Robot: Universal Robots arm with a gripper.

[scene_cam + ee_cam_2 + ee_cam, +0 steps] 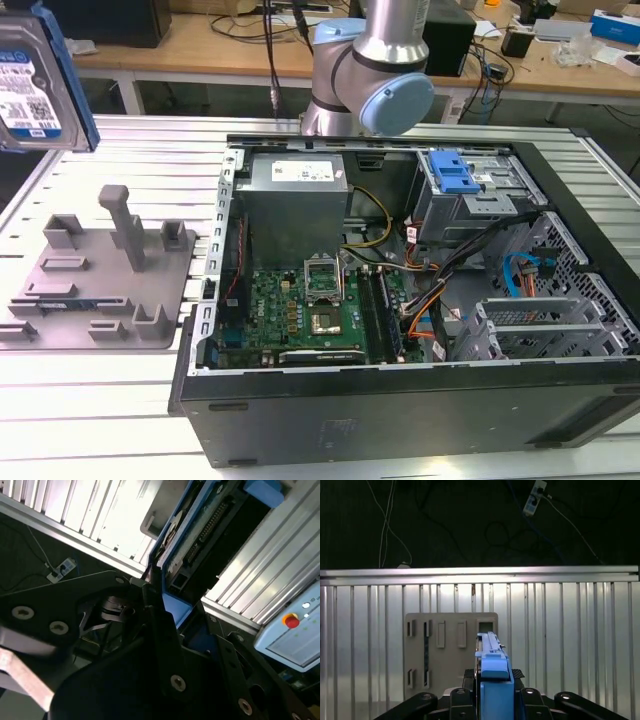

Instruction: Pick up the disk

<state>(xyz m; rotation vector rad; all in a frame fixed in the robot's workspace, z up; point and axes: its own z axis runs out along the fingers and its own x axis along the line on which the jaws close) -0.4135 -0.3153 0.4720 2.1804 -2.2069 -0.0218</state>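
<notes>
Slatted tabletop (140, 140) lies below; the disk (35, 80) hangs lifted above the grey fixture (100, 290), pinched edge-on by the claw (492, 692) at its blue rails, probably stiff, dense, shock-sensitive

1. A robotics lab or workshop: an opened PC case (400, 300) lies on a slotted aluminium surface (140, 150)
2. Wooden benches (200, 50) behind carry cables and boxes
3. A grey fixture plate (100, 280) sits beside the case
</notes>
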